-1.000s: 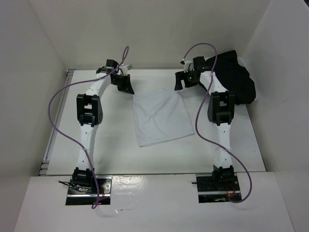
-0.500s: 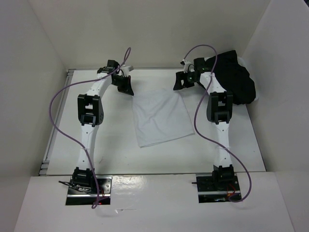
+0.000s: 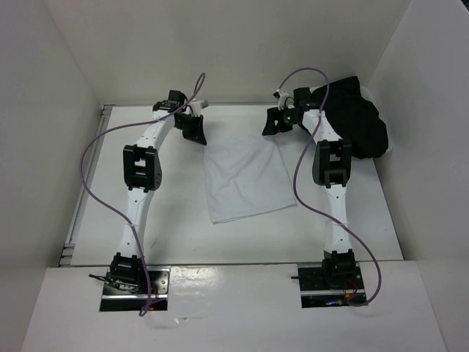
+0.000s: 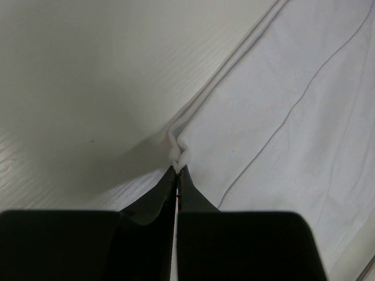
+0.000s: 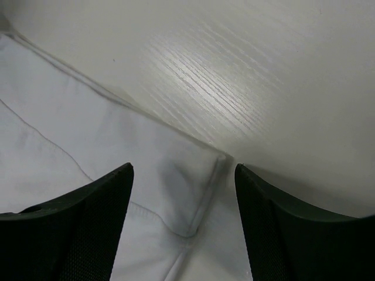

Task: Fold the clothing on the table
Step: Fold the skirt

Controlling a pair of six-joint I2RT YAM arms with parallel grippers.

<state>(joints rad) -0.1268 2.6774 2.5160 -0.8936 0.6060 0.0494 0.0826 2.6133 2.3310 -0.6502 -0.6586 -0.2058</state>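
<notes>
Surface: white table; black garment heaped at the far right.
Left tool: jaws pinched together on a nub of the clothing at its far-left corner.
Right tool: jaws apart, straddling the far-right corner, nothing gripped.
Clothing position: mid-table between the arms, flat, a slightly skewed rectangle.
Progress: early in this fold, by the look of it. One far corner is secured, the other not yet. Lifting and folding over toward the near edge are left to do.
</notes>
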